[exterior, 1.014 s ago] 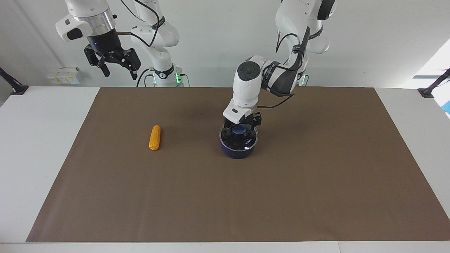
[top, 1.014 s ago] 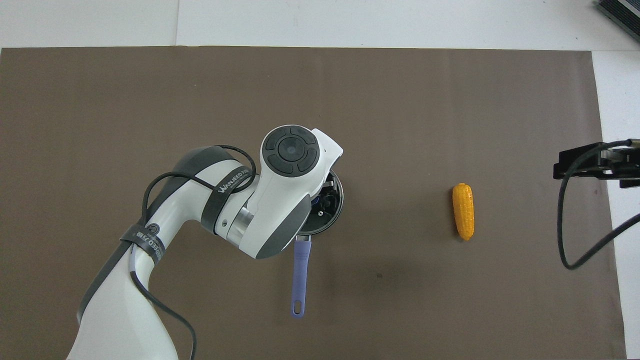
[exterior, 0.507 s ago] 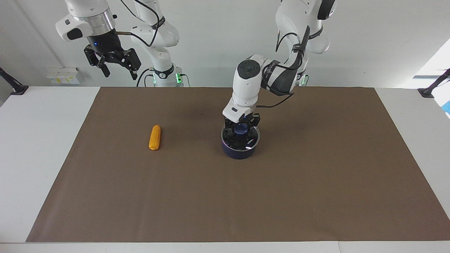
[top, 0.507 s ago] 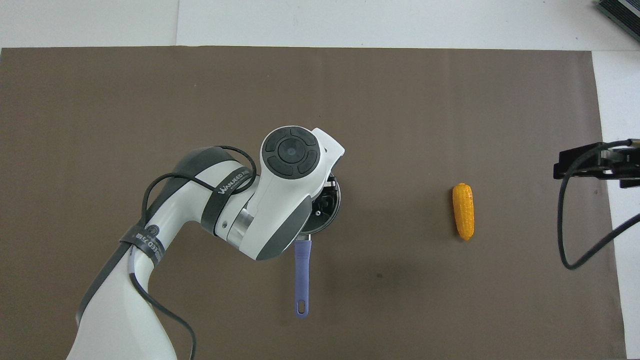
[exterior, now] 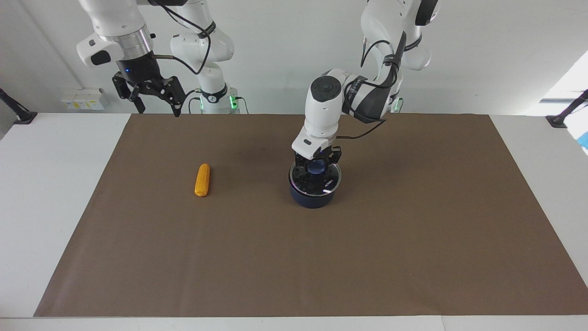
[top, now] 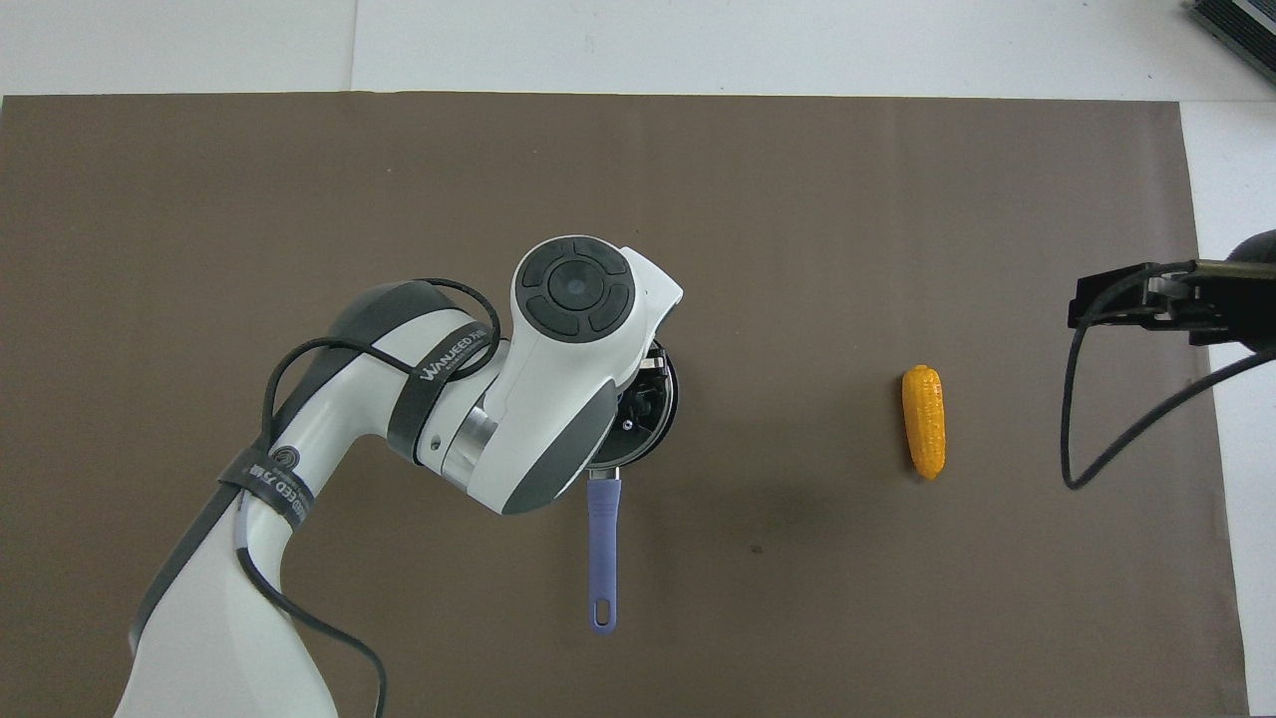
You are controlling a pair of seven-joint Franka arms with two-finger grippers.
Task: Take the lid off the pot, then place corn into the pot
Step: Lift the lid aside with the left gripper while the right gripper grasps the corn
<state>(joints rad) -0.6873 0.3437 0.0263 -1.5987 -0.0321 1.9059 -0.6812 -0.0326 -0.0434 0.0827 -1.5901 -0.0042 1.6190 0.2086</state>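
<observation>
Brown matting carries the pot (exterior: pixel 313 196), where the left gripper (exterior: pixel 316 171) clasps the lid (exterior: pixel 333 182) by its knob, while the right gripper (exterior: pixel 156 98) hangs spread and empty, well apart from the corn (exterior: pixel 202 179).

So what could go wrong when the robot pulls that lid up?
The left gripper is at the blue knob of the lid, which sits on the pot. The glass lid could slip and drop, or the light pot could shift. The corn lies on the mat, and the right gripper hangs high above the table's edge.
</observation>
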